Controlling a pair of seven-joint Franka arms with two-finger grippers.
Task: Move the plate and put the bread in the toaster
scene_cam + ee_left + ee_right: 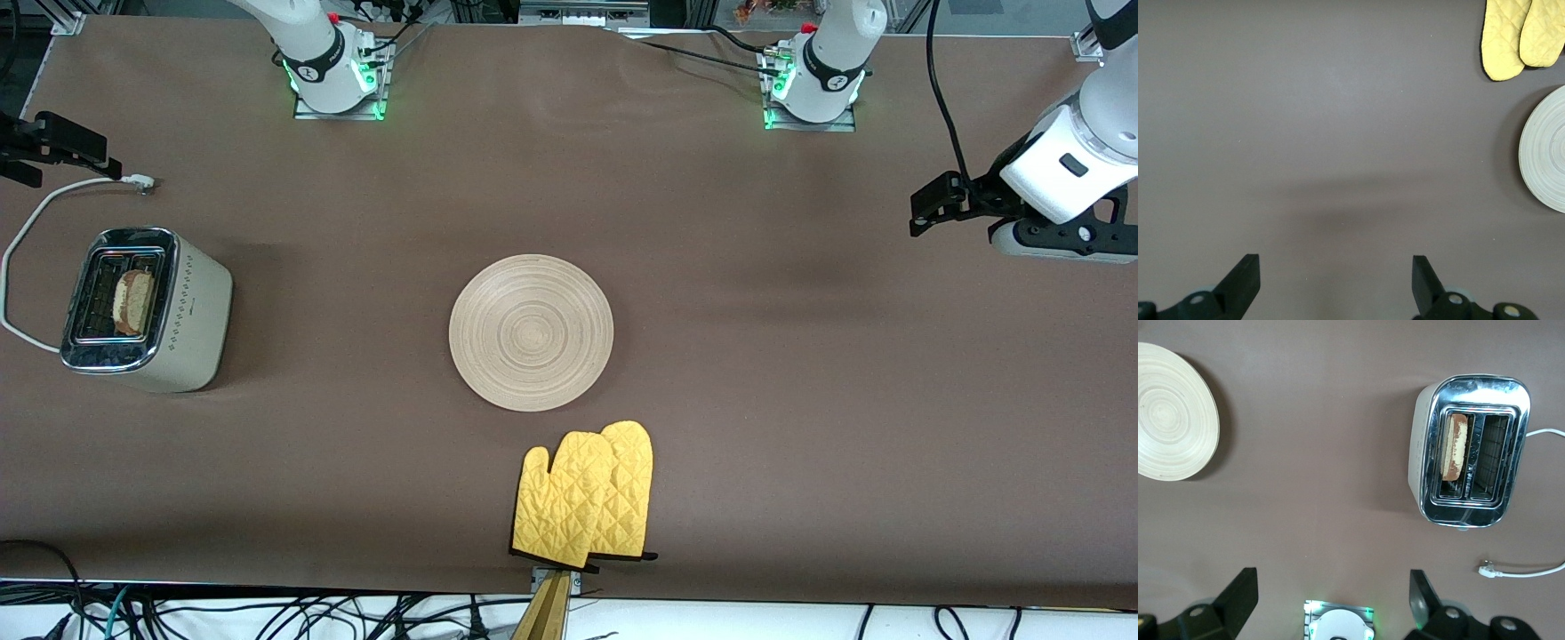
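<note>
The left tool is being held up over bare counter at the left arm's end, its fingers spread wide and nothing gripped. The right tool is being held likewise over the counter's right-arm end, fingers apart and empty. Nearest the front camera, a pair of yellow oven mitts is lying at the counter's edge. Just farther from that camera, the plate is resting flat at mid-counter with nothing on it. Toward the right arm's end, the toaster is standing upright, and the bread is being held on edge in one of its slots, its top showing above the chrome. The toaster's white cord is lying unplugged beside it.
</note>
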